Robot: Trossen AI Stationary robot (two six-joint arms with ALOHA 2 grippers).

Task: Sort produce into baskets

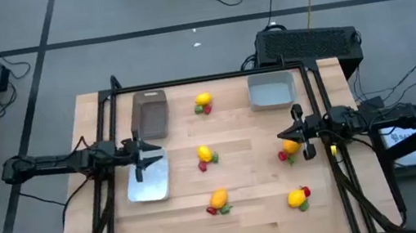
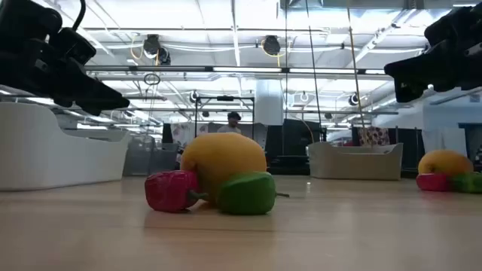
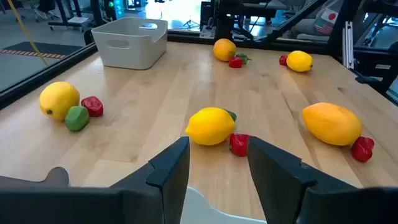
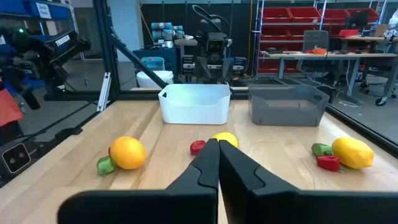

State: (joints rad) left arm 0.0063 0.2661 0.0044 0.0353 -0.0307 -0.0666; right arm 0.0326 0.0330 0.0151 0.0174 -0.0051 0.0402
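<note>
Overhead, the high view shows the table [image 1: 248, 218] with three baskets: a grey-brown tray [image 1: 150, 113] at upper left, a white tray [image 1: 149, 177] below it at left, and a pale grey bin [image 1: 272, 90] at upper right. Produce lies in five clusters, each a yellow fruit with red and green pieces: upper centre [image 1: 203, 102], centre [image 1: 206, 156], lower centre [image 1: 218, 202], lower right [image 1: 298, 197], and right [image 1: 290, 150]. The left gripper [image 1: 141, 154] sits over the white tray, jaws partly apart and holding nothing. The right gripper [image 1: 296, 131] is just beside the right cluster, jaws closed and empty. At table height, the low view shows a yellow fruit [image 2: 223, 165] at frame centre, touching a red piece [image 2: 172, 190] and a green piece [image 2: 247, 193]; another cluster [image 2: 446, 171] lies at the right edge. The left wrist view shows that arm's fingers [image 3: 171, 168] apart above the white tray's rim [image 3: 205, 208], with a lemon [image 3: 211, 126] and a red berry [image 3: 239, 144] beyond. The right wrist view shows its fingers [image 4: 205, 168] pressed together, with the white tray [image 4: 195, 103] and the grey-brown tray [image 4: 287, 104] across the table.
</note>
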